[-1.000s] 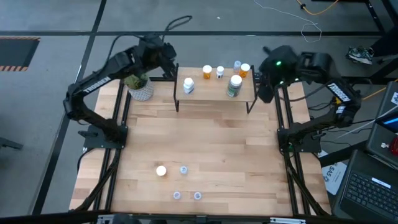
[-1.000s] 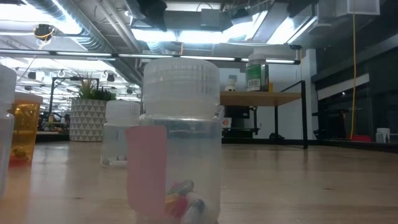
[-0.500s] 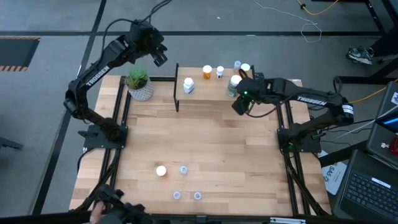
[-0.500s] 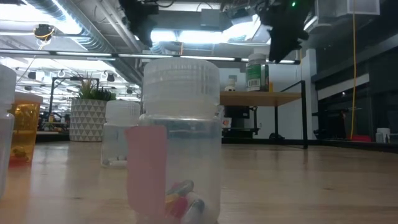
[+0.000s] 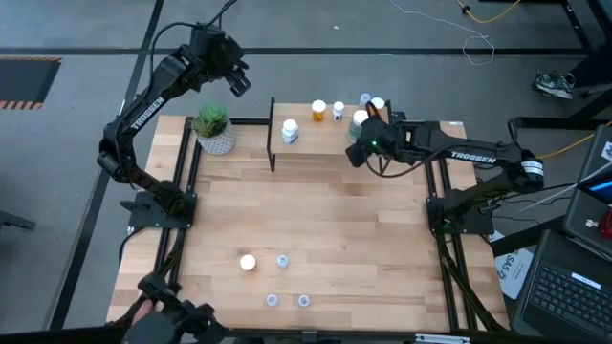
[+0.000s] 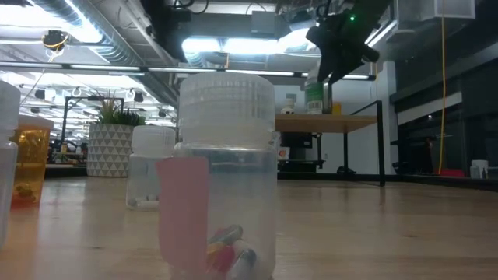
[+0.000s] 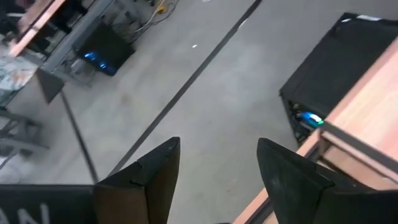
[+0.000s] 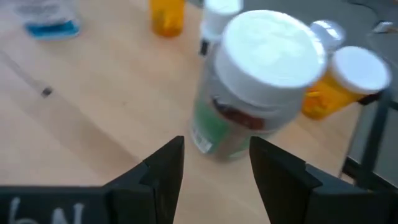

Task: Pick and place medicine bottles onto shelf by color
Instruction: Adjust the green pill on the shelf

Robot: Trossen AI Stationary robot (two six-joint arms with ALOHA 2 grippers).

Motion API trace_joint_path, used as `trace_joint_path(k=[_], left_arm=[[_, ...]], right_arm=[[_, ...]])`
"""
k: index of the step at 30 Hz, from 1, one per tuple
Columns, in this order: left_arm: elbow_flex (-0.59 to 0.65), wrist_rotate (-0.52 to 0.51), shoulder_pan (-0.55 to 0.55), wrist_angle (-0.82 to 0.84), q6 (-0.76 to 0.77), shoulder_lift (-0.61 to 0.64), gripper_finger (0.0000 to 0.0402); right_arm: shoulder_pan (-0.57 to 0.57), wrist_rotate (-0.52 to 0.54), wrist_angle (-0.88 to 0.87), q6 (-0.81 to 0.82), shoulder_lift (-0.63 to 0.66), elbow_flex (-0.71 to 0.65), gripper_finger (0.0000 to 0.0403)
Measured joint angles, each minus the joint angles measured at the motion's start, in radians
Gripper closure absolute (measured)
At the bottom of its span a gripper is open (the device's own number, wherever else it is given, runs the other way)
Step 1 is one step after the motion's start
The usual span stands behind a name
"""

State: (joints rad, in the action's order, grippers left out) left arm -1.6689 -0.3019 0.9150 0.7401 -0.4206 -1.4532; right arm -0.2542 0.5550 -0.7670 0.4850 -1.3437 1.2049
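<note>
Between the spread fingers of the right gripper [image 8: 214, 163] nothing is held; the jaws stand open, and the green bottle [image 8: 252, 87] with its white cap is seen just beyond the fingertips, not yet between them. Whether a finger touches it cannot be told. Behind that bottle an orange bottle [image 8: 344, 81] with a white cap is partly hidden, another orange bottle [image 8: 166, 15] is cut off by the picture's edge, and a clear bluish bottle [image 8: 46, 17] is also partly hidden. All of these are seen standing on the light wood top of the shelf [image 8: 93, 112].

From above, the right gripper [image 5: 361, 148] is found at the shelf's [image 5: 306, 145] right part, covering part of the green bottle [image 5: 360, 120], with the cap and some of the body showing. A white bottle [image 5: 290, 132] is placed toward the shelf's left end. On the tabletop [image 5: 316, 210] near the front edge, a white-capped bottle [image 5: 248, 263] and three tiny clear ones are scattered, well apart from the shelf.

In the level view, a clear bottle [image 6: 226, 175] close to the lens hides much of the table.

The left gripper [image 5: 236, 76] is held open above the floor beyond the table's back left corner, near the plant [image 5: 214, 128].
</note>
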Motion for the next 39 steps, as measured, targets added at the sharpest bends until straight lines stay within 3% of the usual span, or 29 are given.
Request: trace_joint_path(k=[6, 23, 33, 35, 39], left_arm=[[0.000, 0.036, 0.000, 0.000, 0.000, 0.000, 0.0192], [0.000, 0.035, -0.001, 0.010, 0.000, 0.000, 0.0192], [0.000, 0.035, -0.001, 0.011, 0.000, 0.000, 0.0192], [0.000, 0.035, -0.001, 0.014, 0.000, 0.000, 0.0192], [0.000, 0.035, -0.001, 0.036, 0.000, 0.000, 0.0192]], right_arm=[[-0.024, 0.057, 0.004, 0.036, 0.000, 0.000, 0.0218], [-0.124, 0.058, 0.184, -0.071, -0.078, 0.000, 0.0218], [-0.150, 0.055, 0.198, -0.101, -0.077, 0.000, 0.0218], [-0.150, 0.034, 0.197, -0.102, -0.077, 0.001, 0.0218], [-0.118, -0.122, 0.144, -0.102, -0.053, 0.040, 0.0218]])
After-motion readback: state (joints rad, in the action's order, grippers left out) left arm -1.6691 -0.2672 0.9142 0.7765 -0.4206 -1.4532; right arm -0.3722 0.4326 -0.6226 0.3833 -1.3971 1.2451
